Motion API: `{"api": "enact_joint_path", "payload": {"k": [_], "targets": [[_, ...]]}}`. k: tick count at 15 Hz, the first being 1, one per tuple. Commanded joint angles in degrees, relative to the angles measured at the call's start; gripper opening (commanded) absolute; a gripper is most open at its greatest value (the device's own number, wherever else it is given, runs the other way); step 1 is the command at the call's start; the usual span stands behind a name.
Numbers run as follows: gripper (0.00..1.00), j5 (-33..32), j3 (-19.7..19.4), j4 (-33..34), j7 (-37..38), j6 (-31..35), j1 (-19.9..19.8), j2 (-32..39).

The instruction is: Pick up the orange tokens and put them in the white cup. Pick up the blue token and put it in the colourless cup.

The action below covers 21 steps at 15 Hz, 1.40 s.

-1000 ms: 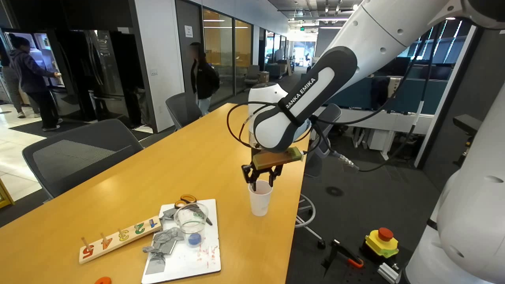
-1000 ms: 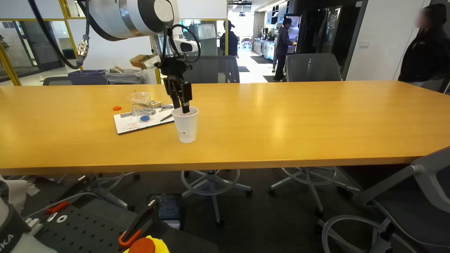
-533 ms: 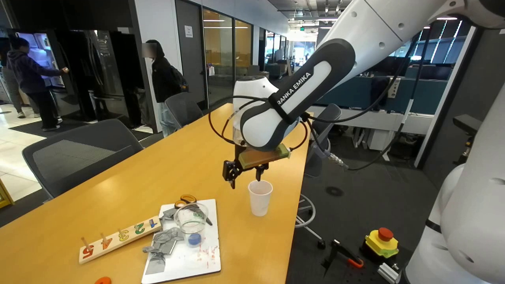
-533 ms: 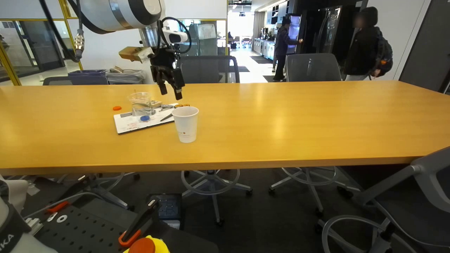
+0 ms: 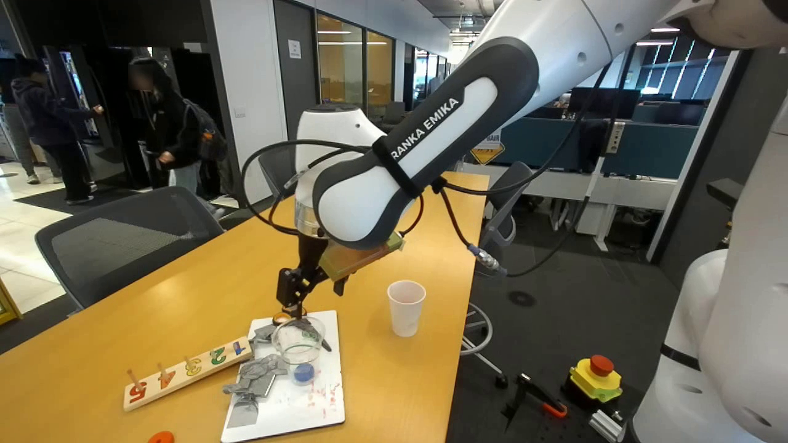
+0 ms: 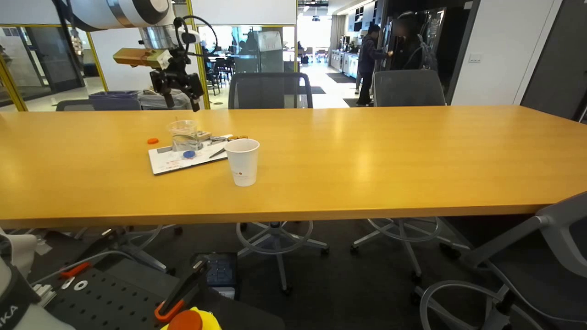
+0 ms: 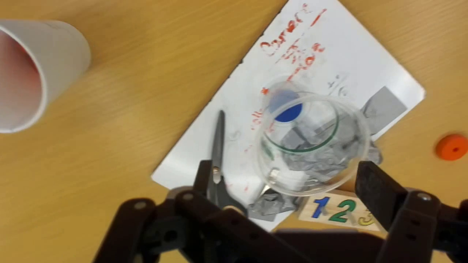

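White cup (image 6: 243,162) near table edge (image 6: 293,216), room around

You had bare surface (image 6: 302,167) around the white cup (image 6: 242,165); well away from it, the clear cup (image 6: 184,136) and scissors (image 7: 217,151) obstructed you.

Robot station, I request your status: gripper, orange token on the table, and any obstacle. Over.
Gripper open, nothing held. Orange token on table, off the whiteboard. Colourless cup on whiteboard, possibly in the way.
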Motion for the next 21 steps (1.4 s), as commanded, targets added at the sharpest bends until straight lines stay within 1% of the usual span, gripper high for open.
{"api": "enact_joint_path", "payload": {"k": [1, 4, 8, 11, 17, 21], "targets": [[1.00, 1.10, 1.75, 6.89, -7.24, -0.29, 2.66, 6.21], [1.00, 1.27, 3.08, 11.79, -12.17, -1.09, 4.53, 10.12], [1.00, 1.53, 4.41, 17.72, -18.47, -1.45, 6.05, 15.59], [1.00, 0.85, 4.75, 21.69, -21.71, -1.76, 7.06, 20.34], [1.00, 0.77, 5.04, 30.63, -27.52, -5.97, 8.49, 29.63], [1.00, 0.31, 5.04, 36.36, -30.14, -8.58, 9.67, 34.41]]}}
